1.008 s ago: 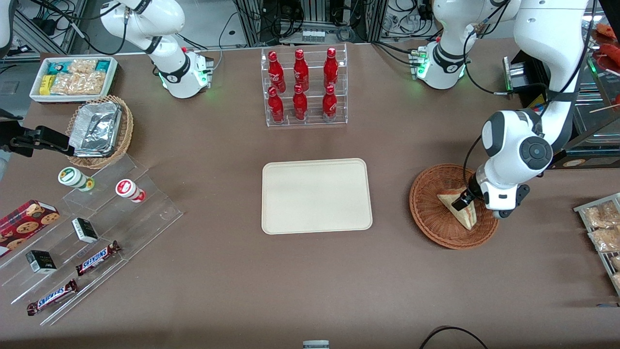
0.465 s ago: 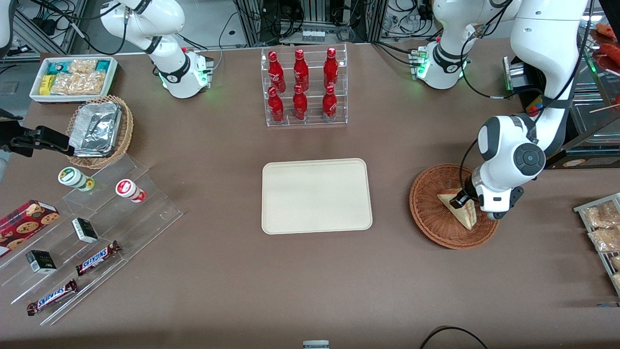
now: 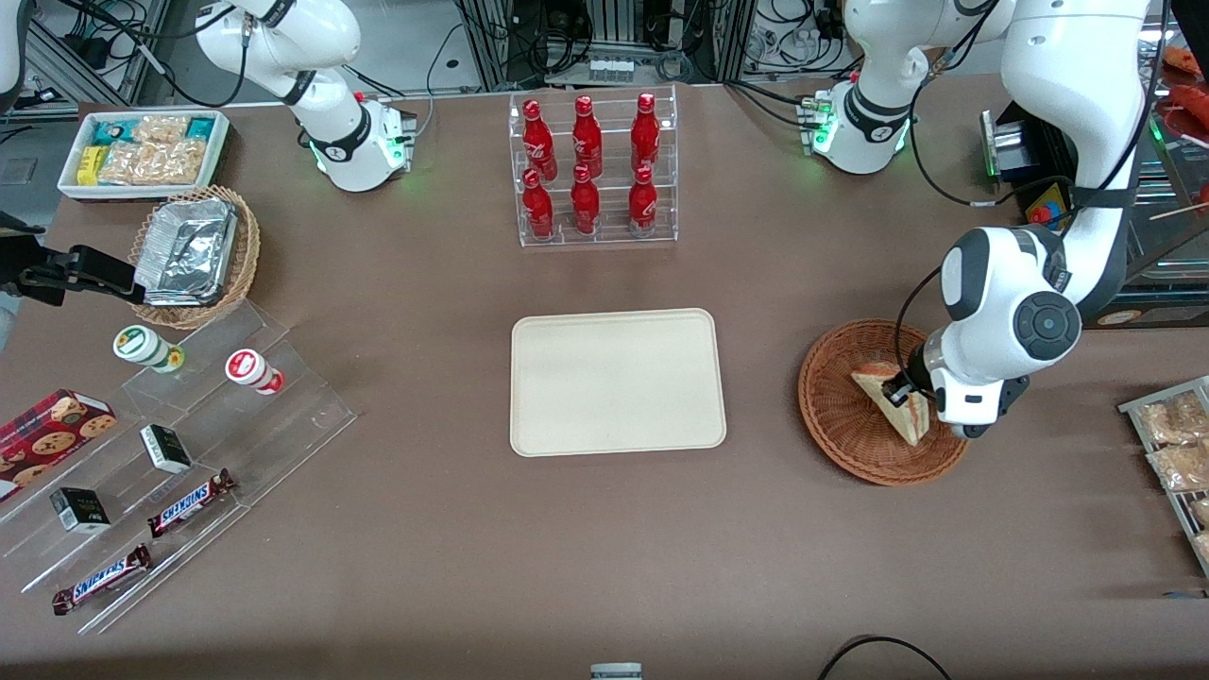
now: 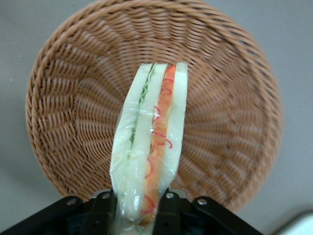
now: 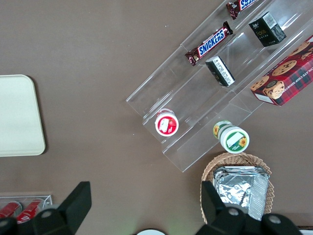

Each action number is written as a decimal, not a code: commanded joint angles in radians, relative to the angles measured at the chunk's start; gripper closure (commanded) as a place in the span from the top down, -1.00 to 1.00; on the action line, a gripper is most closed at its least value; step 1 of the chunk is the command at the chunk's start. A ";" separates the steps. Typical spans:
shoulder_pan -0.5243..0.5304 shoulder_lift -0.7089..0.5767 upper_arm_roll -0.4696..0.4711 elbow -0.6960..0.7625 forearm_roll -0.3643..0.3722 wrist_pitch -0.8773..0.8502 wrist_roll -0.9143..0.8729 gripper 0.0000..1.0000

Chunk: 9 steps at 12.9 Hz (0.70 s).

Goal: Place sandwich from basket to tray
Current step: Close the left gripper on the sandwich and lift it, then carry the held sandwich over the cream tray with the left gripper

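Observation:
The sandwich (image 3: 893, 401) (image 4: 149, 142), a clear-wrapped wedge of white bread with red and green filling, is in the reddish-brown wicker basket (image 3: 841, 416) (image 4: 234, 112). My gripper (image 3: 899, 392) (image 4: 137, 215) is closing on the sandwich's end, its black fingers (image 4: 168, 210) pressing both bread faces. In the left wrist view the wedge rests on the basket's woven floor. The cream tray (image 3: 618, 382) lies empty at the table's middle, toward the parked arm from the basket.
A clear rack of red bottles (image 3: 591, 170) stands farther from the front camera than the tray. Snack packets on a rack (image 3: 1176, 444) lie at the working arm's end. Acrylic steps with candy bars (image 3: 151, 472), a foil-tray basket (image 3: 194, 255) and a white bin (image 3: 142, 151) are at the parked arm's end.
The gripper, open earlier and now closing on the sandwich, has risen a little; the wedge still sits in the basket. The arm's wrist has shifted a bit.

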 commanded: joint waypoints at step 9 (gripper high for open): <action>-0.370 0.240 0.002 0.389 -0.051 -0.143 -0.106 -1.00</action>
